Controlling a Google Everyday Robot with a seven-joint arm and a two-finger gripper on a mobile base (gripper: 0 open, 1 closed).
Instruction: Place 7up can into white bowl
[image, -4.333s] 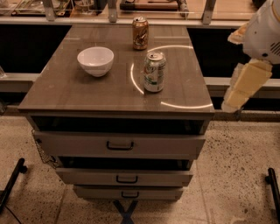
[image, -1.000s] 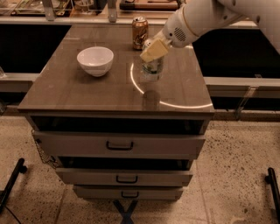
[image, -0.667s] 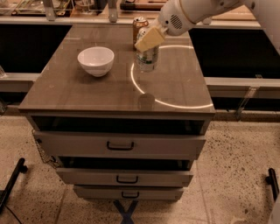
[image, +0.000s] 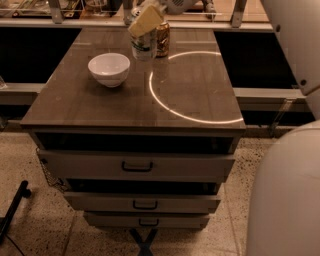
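7up can (image: 144, 50): where is it, and what has hold of it?

Above the tabletop (image: 100, 105), just beside the brown can (image: 163, 40), to that can's left. The hand (image: 144, 26) comes down on it from above and appears clenched on its upper part; a pale finger (image: 146, 21) lies across the top.

Why grip it from above?

My reading: a top grip keeps the can upright and leaves its base free, so it can be lowered straight into the white bowl (image: 107, 74). The base hangs well clear of the tabletop.

And the bowl?

Upright, open side up, nothing in it, left of the can and nearer to us, apart from both cans. The transfer would be short and unobstructed.

Count, please.

Cans: two, one 7up and one brown. Bowls: one. Hands: one. Drawers (image: 136, 166) under the tabletop: three, each with one handle. Also one ring of light (image: 186, 116) reflected on the surface, which is not an object.
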